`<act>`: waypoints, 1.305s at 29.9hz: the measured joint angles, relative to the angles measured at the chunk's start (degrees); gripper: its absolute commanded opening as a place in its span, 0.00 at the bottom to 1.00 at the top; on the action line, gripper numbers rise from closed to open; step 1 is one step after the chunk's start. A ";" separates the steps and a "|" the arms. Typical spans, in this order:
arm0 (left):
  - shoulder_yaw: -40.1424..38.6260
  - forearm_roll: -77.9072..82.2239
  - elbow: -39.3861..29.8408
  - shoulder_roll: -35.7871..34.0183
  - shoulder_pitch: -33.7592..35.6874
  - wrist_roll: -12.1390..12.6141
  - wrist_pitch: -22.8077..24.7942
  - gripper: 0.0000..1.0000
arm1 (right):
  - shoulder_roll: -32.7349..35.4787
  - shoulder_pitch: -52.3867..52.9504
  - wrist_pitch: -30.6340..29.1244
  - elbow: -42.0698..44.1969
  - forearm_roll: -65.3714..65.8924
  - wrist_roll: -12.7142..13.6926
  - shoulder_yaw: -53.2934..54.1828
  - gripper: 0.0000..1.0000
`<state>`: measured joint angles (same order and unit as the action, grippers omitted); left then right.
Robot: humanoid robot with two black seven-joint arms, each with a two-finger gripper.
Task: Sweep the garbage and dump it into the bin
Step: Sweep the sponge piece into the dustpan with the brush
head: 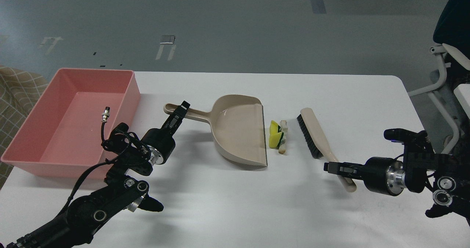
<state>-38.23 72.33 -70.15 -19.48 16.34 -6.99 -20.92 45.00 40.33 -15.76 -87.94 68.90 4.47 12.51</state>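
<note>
The garbage (277,137), yellow sponge scraps with green edges and pale bits, lies on the white table just right of the beige dustpan's (238,132) open lip. My left gripper (180,112) is shut on the dustpan's handle. My right gripper (336,168) is shut on the handle of the beige brush (312,136), whose black bristles face left, a short way right of the garbage. The pink bin (40,123) stands empty at the table's left edge.
The white table (330,93) ends just behind the bin and dustpan. A white chair frame (446,79) stands off the table's right edge. A checked fabric (14,86) shows left of the bin.
</note>
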 measured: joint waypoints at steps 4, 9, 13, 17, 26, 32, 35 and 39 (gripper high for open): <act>1.08 -0.08 -0.01 0.05 0.07 -0.05 -0.54 0.00 | -4.70 1.07 -0.81 2.03 -0.17 -0.44 -0.05 0.00; 1.20 -0.10 -0.06 0.12 -0.06 -0.06 -0.69 0.00 | -11.32 2.69 -1.02 5.70 -1.66 -1.70 -0.13 0.00; 1.17 -0.19 -0.09 0.11 -0.06 -0.07 -0.70 0.00 | -15.58 4.55 -1.05 7.05 -3.58 -2.20 -0.13 0.00; 1.16 -0.27 -0.16 0.07 -0.07 -0.06 -0.75 0.00 | -16.46 6.40 -1.05 6.85 -4.82 -2.23 -0.13 0.00; 0.34 -2.12 -0.55 0.19 -0.17 -0.61 -0.64 0.00 | -4.61 8.06 -0.93 1.02 -5.86 -2.21 0.05 0.00; 0.09 -11.85 -1.50 -0.04 1.00 -0.95 -0.10 0.00 | 9.12 6.35 -1.07 -4.29 -5.82 -2.18 0.35 0.00; -0.08 -16.20 -3.07 -0.64 1.87 -0.99 0.12 0.00 | 15.74 4.24 -0.83 -6.08 -5.82 -2.88 0.46 0.00; -1.44 -18.28 -6.08 -2.19 2.42 -0.68 0.40 0.00 | 22.83 -0.77 -0.27 -7.15 -5.82 -6.51 0.47 0.00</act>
<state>-39.67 54.05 -76.23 -21.66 18.76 -7.68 -20.52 67.83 39.56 -16.03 -95.09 63.08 -2.04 12.98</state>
